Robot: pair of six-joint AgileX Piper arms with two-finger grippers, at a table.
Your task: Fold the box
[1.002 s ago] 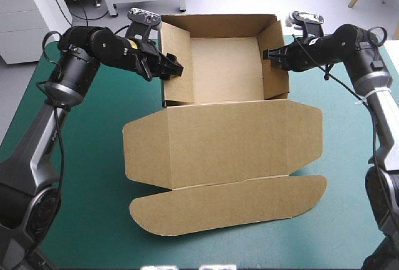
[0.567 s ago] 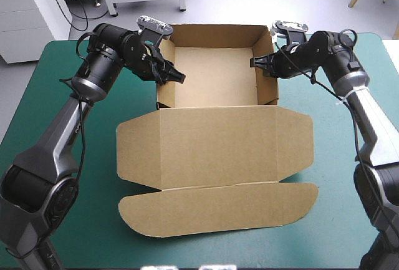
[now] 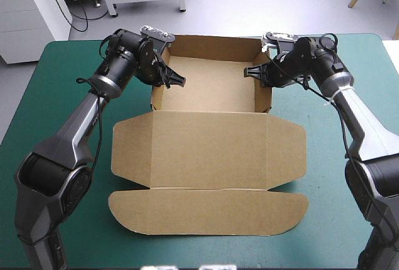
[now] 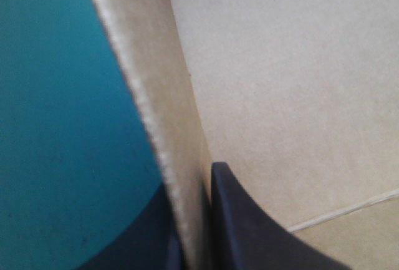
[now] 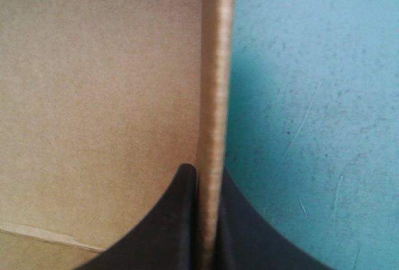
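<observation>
**High view:** the brown box (image 3: 212,73) stands as an open tray toward the far side of the teal-green cover (image 3: 93,245), walls up. Its lid (image 3: 209,148) lies flat on the robot's side of both grippers, w/ a long rounded flap (image 3: 209,211) past it, nearest the robot. The left gripper (image 3: 174,81) is clamped on the tray's left wall (image 3: 157,98) and the right gripper (image 3: 252,70) on the right wall (image 3: 265,95). Each reaches in over the wall's top edge, approx. opposite the other, w/ the tray floor between them.

**Left wrist view:** the fingers are all but closed, w/ the left wall's board pinched between. The inner finger (image 4: 249,226) shows against the tray floor. The outer finger (image 4: 149,239) is partly hidden behind the wall's edge, w/ cover beside it. A pale crease (image 4: 349,206) crosses the floor beside the inner finger.

**Right wrist view:** same grip. The right wall's edge runs straight ahead from between the fingers. One finger (image 5: 168,220) is inside over brown board, the other (image 5: 249,232) outside over scuffed cover.

**Vs. earlier:** the box has been lowered and moved toward the robot and a bit left, w/ both grippers on the same walls throughout. It sat skewed before and now lies about square to the table's edges. The right wall leaned outward earlier and is now nearer upright. The grippers are closer together.
</observation>
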